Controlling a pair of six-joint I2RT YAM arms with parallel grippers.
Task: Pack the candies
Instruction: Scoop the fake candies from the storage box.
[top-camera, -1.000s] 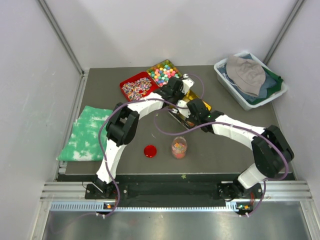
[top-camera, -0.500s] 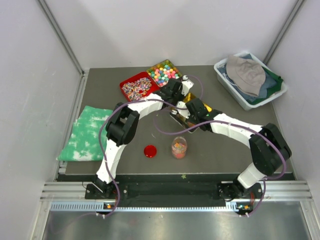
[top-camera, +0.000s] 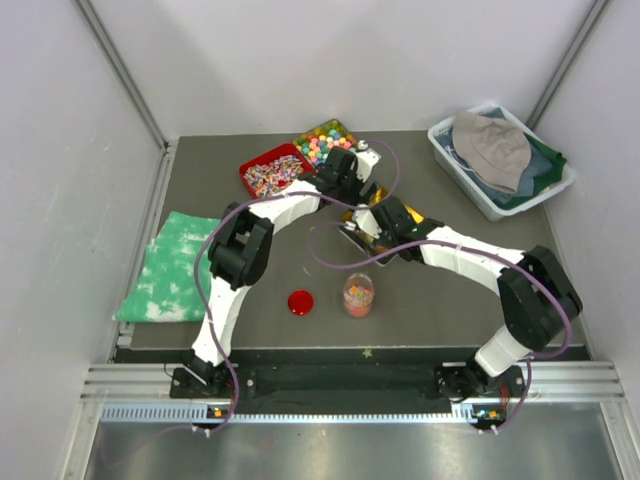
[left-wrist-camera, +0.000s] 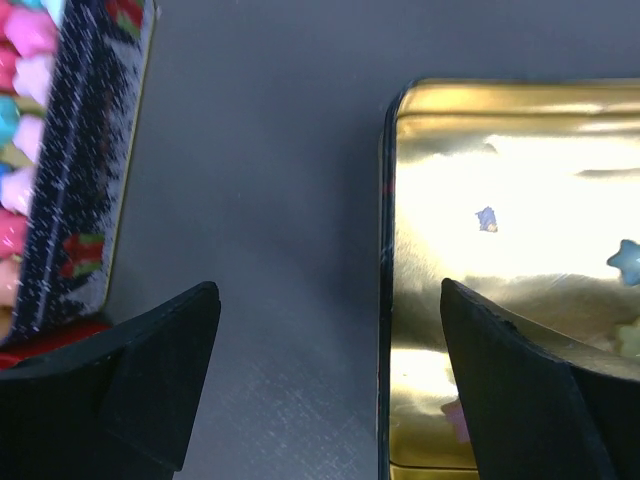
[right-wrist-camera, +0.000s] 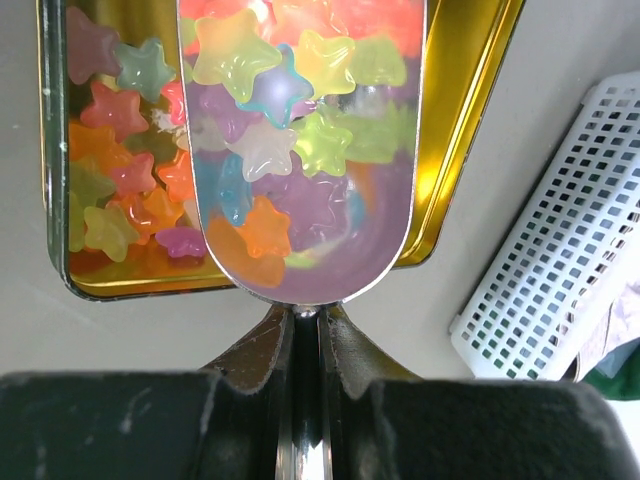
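Note:
The candies (right-wrist-camera: 300, 60) are glossy star-shaped jelly pieces heaped in a metal scoop (right-wrist-camera: 310, 150). My right gripper (right-wrist-camera: 305, 312) is shut on the scoop's handle and holds it over a gold tin (right-wrist-camera: 470, 150). More candies (right-wrist-camera: 110, 180) lie in that tin. In the top view the right gripper (top-camera: 376, 226) is over the gold tin (top-camera: 392, 207) at mid table. A clear jar (top-camera: 358, 294) partly filled with candies stands in front. My left gripper (left-wrist-camera: 328, 290) is open with nothing between its fingers, above bare table beside the gold tin's edge (left-wrist-camera: 385, 250).
A red lid (top-camera: 300, 302) lies left of the jar. A red tray of wrapped sweets (top-camera: 272, 172) and a tin of pastel pieces (top-camera: 322, 143) sit at the back. A green cloth (top-camera: 175, 265) lies at left; a white basket (top-camera: 500, 160) with clothes is back right.
The left gripper has opened wide and drawn slightly back from the gold tin. The right gripper with the scoop has hardly moved.

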